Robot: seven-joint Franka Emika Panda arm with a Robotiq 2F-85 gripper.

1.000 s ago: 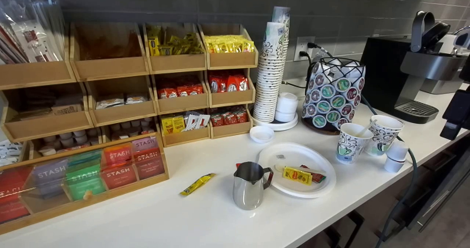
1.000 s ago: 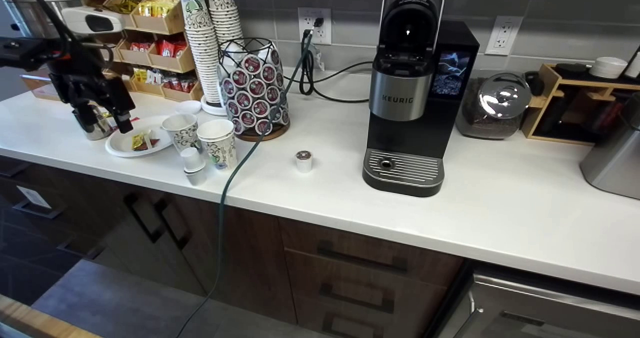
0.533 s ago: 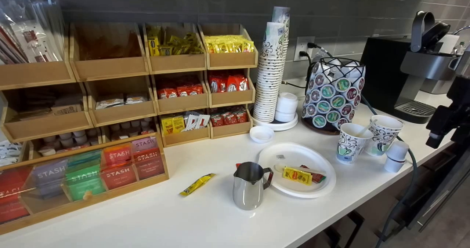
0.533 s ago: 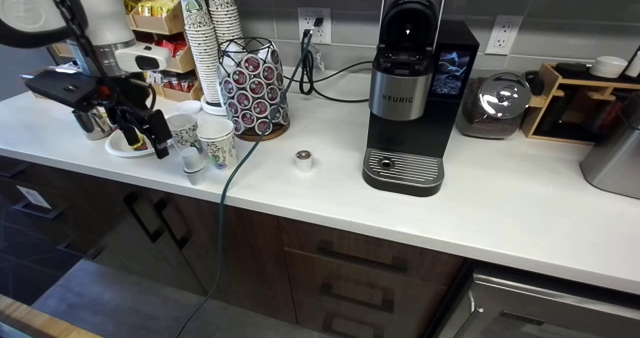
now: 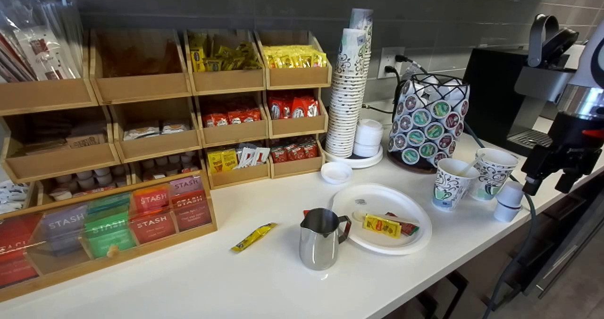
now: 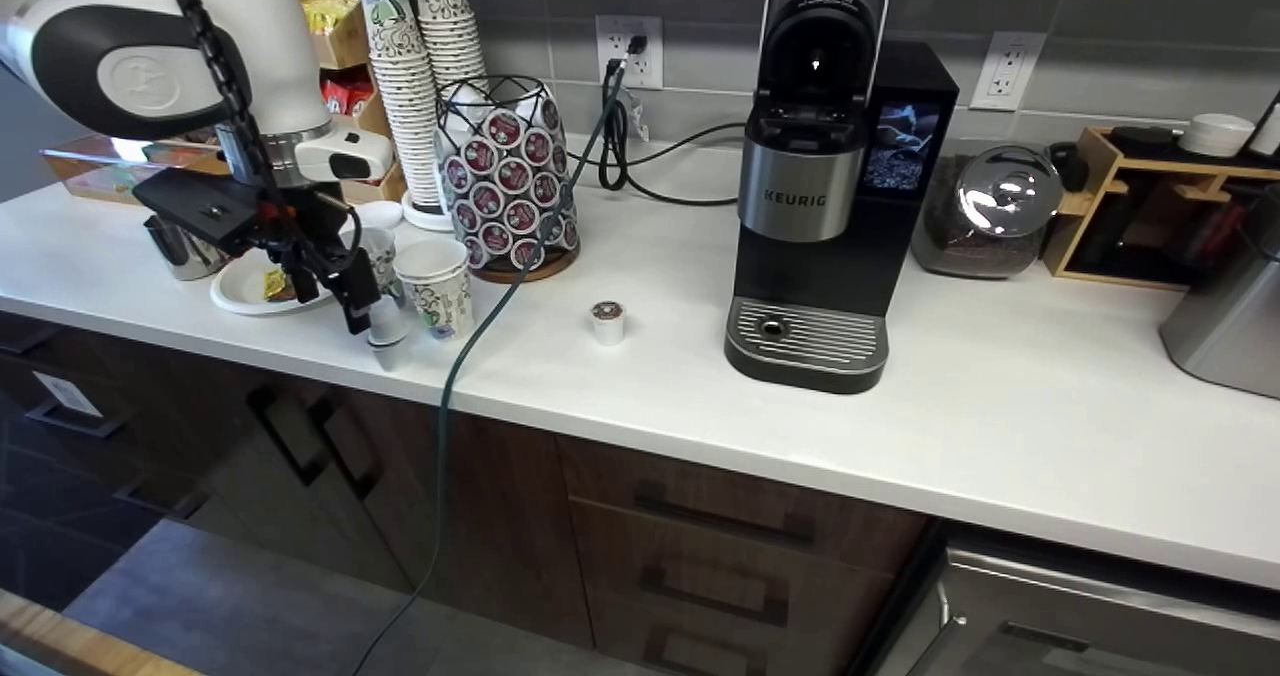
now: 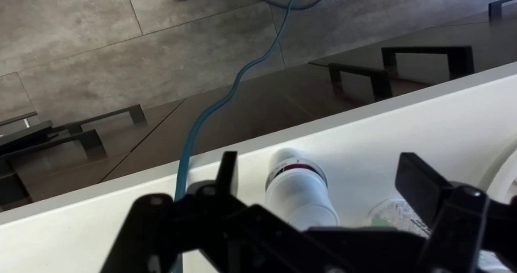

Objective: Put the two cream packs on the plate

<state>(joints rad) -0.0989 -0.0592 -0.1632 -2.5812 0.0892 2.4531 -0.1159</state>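
Two small white cups, which look like the cream packs, stand stacked near the counter's front edge. The upper pack (image 5: 510, 194) (image 6: 386, 318) sits on the lower pack (image 5: 507, 212) (image 6: 391, 357) in both exterior views. In the wrist view the upper pack (image 7: 301, 196) and the lower pack's rim (image 7: 298, 166) show between the fingers. My gripper (image 5: 547, 187) (image 6: 330, 301) (image 7: 319, 164) is open and empty, close to the stack in the exterior views and holding nothing. The round white plate (image 5: 387, 201) (image 6: 235, 301) holds a yellow packet, a red-green packet and a stirrer.
Patterned paper cups (image 5: 453, 187) (image 6: 433, 291) stand right beside the stack. A green-blue cable (image 7: 226, 99) runs over the counter edge near it. A steel pitcher (image 5: 318, 243) stands beside the plate. A pod carousel (image 5: 427, 125) is behind. A loose pod (image 6: 607, 323) stands near the coffee machine (image 6: 810, 196).
My open gripper has moved down and across, and come close to the two stacked packs. The packs, the plate and the other objects have not visibly moved.
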